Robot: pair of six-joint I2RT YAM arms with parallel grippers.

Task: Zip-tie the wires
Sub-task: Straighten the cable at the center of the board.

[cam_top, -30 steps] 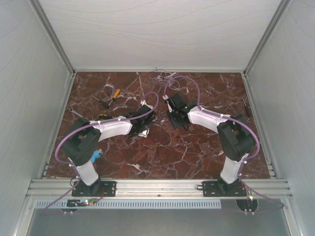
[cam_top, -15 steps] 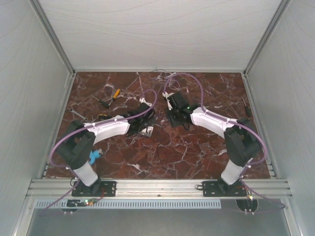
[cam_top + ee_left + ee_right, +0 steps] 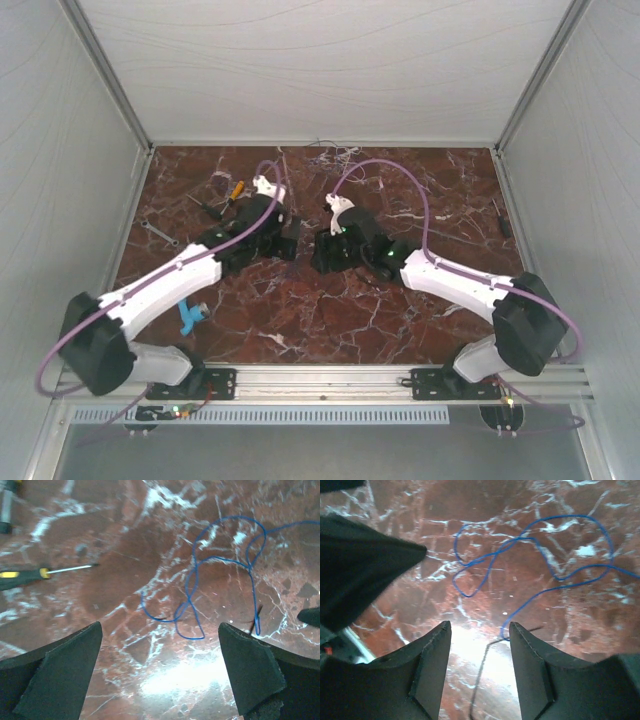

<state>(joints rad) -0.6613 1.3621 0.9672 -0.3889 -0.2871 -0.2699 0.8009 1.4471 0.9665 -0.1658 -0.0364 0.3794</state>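
Note:
The wires show as a hair-thin blue strand curling in loose loops on the red marble, just ahead of my left gripper. That gripper is open wide with only bare marble between its fingers. In the right wrist view the same wires lie beyond my right gripper, which is open. The zip tie, a thin black strip, lies on the marble and runs between its fingers without touching them. From above, the left gripper and right gripper face each other mid-table. The wires are too fine to make out there.
A yellow-handled screwdriver lies left of the left gripper, and a different, orange-handled screwdriver shows from above. A small wrench and a blue object lie at the left. A dark tool lies at the right. Thin pale strands sit by the back wall.
Both arms have stretched higher and further out, bringing the grippers together at mid-table. The left gripper has opened wide and the right has opened further.

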